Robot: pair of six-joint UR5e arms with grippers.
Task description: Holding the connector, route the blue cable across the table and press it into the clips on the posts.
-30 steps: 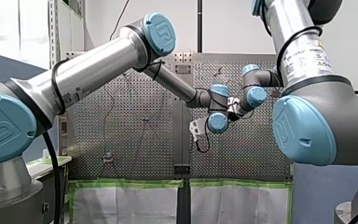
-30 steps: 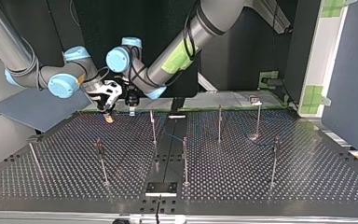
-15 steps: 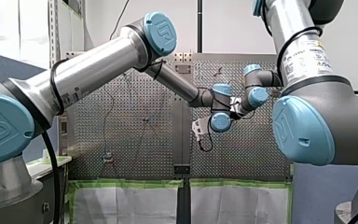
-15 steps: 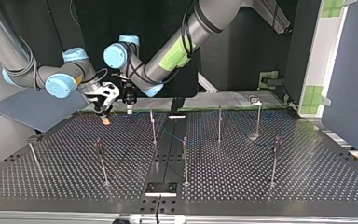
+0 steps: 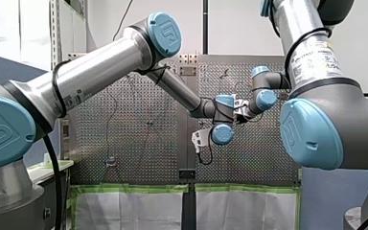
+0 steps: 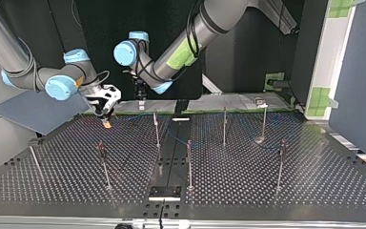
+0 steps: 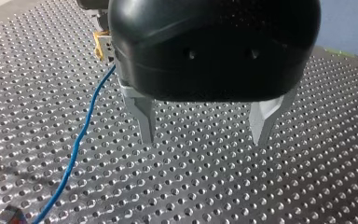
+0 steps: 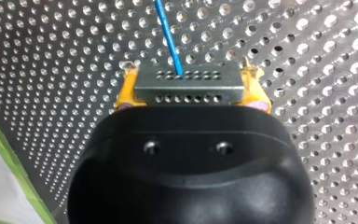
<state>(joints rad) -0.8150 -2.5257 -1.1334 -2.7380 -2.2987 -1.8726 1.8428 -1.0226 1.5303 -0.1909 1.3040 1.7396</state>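
In the right wrist view my right gripper (image 8: 191, 77) has its yellow pads (image 8: 126, 93) shut on a grey connector (image 8: 187, 88). The blue cable (image 8: 168, 35) runs from the connector out over the perforated table (image 8: 51, 70). In the left wrist view my left gripper (image 7: 204, 135) hangs open over the table, its metal fingers (image 7: 144, 121) wide apart and empty. The blue cable (image 7: 81, 140) lies beside it. In the top view my right gripper (image 6: 106, 121) is low at the far left, and my left gripper (image 6: 140, 98) hangs higher beside it.
Several thin posts stand on the table, among them one (image 6: 156, 129) near the grippers, one (image 6: 224, 125) further right and one (image 6: 104, 164) nearer the camera. A black plate (image 6: 164, 192) sits at the near edge. Faint blue cable (image 6: 178, 138) crosses the middle.
My left gripper has lifted and drawn away from my right gripper, toward the top view's right. My right gripper has shifted slightly to that view's left, still holding the connector.
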